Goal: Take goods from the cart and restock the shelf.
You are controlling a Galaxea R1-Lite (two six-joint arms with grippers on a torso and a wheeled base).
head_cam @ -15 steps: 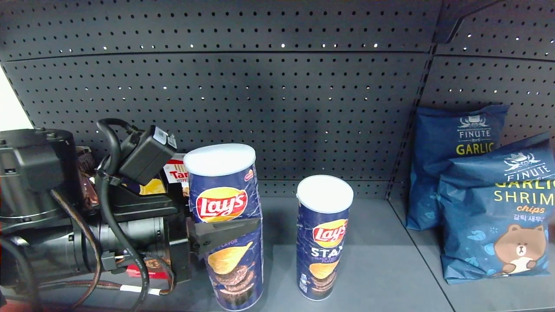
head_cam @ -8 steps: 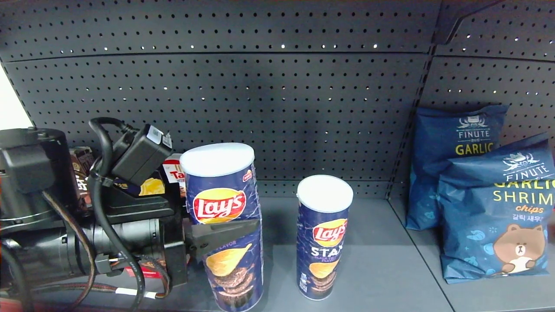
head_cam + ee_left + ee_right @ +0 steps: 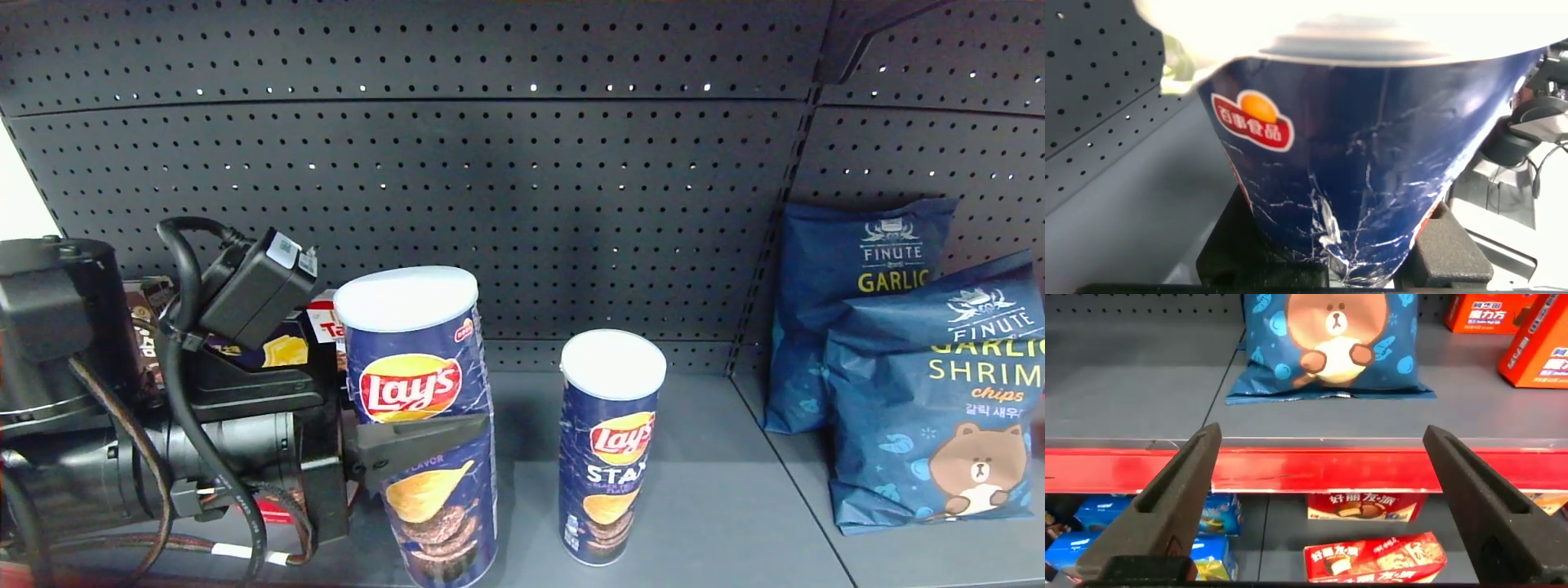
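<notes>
At the grey shelf (image 3: 702,506), the left gripper (image 3: 433,445) was clamped around the middle of a tall blue chip can (image 3: 412,384) with a white lid. One dark finger (image 3: 416,437) crossed the front of the label. The can stood upright in the grasp. Whether its base touched the shelf could not be told.

Just past that gripper's fingertips a second chip can (image 3: 611,445), matching the first, stood upright on the shelf, apart from the held one. Well beyond it, blue snack bags (image 3: 853,278) leaned against the perforated back wall (image 3: 490,180). The front one was a bear bag (image 3: 931,425) printed with a cartoon bear. Behind the gripper's wrist, small snack boxes (image 3: 326,322) sat against the same wall, partly hidden.

The right gripper (image 3: 1323,498) was released, its two dark fingers spread wide with nothing between them. It faced a red shelf edge (image 3: 1315,469). The bear bag stood leaning back just beyond its fingertips, with orange boxes (image 3: 1535,343) off to one side. Red boxes (image 3: 1372,559) sat below the red edge.
</notes>
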